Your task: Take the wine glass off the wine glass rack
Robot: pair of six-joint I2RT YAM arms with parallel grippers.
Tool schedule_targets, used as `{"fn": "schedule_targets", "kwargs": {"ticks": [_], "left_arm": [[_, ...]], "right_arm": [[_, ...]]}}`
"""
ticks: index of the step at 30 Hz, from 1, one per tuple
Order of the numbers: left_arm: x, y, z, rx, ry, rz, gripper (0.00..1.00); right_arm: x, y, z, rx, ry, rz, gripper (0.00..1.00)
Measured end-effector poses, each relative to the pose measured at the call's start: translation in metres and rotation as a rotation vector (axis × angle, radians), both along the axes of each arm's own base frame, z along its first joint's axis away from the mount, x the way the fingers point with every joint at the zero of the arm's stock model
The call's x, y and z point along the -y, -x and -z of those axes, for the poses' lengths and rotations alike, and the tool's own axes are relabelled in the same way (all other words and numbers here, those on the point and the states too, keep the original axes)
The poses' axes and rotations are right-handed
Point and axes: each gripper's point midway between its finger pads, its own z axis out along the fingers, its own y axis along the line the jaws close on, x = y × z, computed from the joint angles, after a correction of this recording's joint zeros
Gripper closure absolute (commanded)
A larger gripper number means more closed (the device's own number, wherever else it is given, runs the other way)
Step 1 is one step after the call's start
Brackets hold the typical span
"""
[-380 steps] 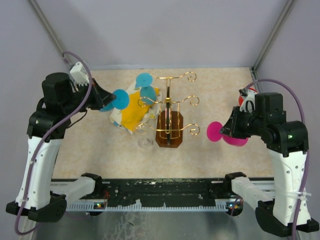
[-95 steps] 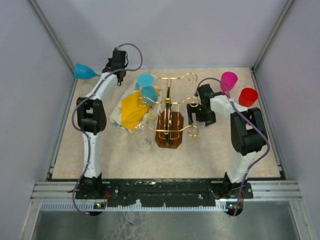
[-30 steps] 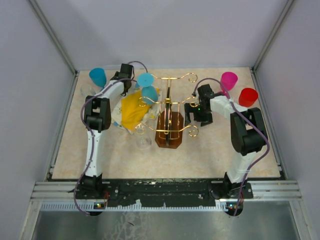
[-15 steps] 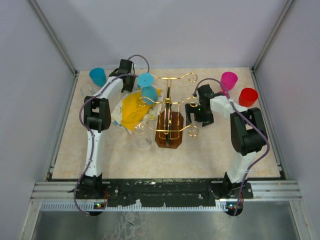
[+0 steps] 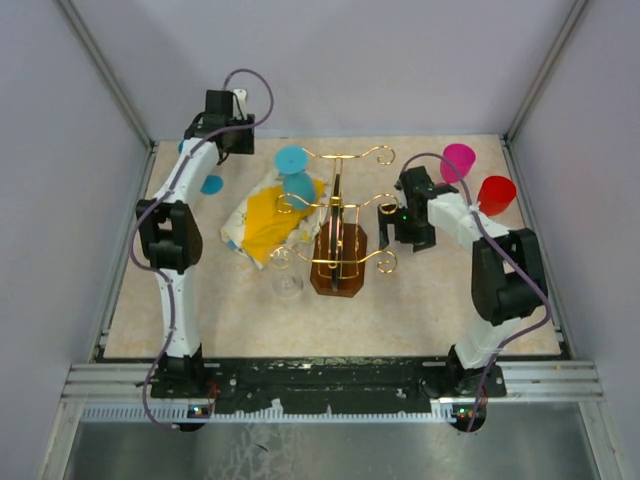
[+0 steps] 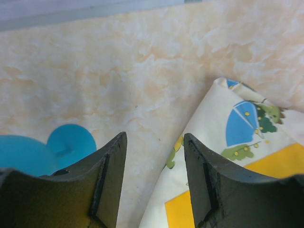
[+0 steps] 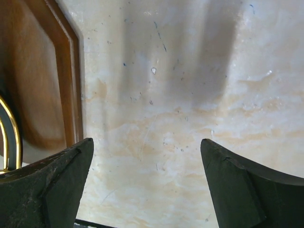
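Looks like a robotics lab cell: bare grey panel walls (image 5: pixel 330 70) from 9 through 12 to 3 o'clock, aluminium rail (image 5: pixel 560 378) at 6 o'clock, marble-patterned tabletop (image 5: pixel 420 300) between.

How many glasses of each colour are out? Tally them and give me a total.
Blue glasses: 2
Pink glass: 1
Red glass: 1
Clear glass: 1
Total: 5 in view

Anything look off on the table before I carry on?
Not much. The blue wine glass at the far left appears to stand upright, just outside the open left pincer, and the pink glass and red glass seem upright. The cloth lies rumpled beside the rack.
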Motion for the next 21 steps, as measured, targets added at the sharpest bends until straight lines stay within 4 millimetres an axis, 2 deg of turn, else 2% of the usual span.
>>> {"fn": "schedule_targets", "kwargs": {"ticks": [5, 10, 16, 21], "left_arm": [[0.000, 0.008, -0.048, 0.070, 0.076, -0.008, 0.44], [0.009, 0.027, -0.080, 0.093, 0.173, -0.001, 0.47], [0.028, 0.065, -0.112, 0.099, 0.354, 0.034, 0.60], [0.041, 0.103, -0.141, 0.132, 0.532, 0.049, 0.71]], "right_arm": [[0.005, 0.004, -0.024, 0.051, 0.003, 0.028, 0.19], [0.010, 0.023, -0.041, 0.081, -0.007, 0.061, 0.20], [0.015, 0.048, -0.042, 0.061, -0.002, 0.087, 0.17], [0.010, 0.060, -0.041, 0.043, 0.011, 0.082, 0.15]]}}
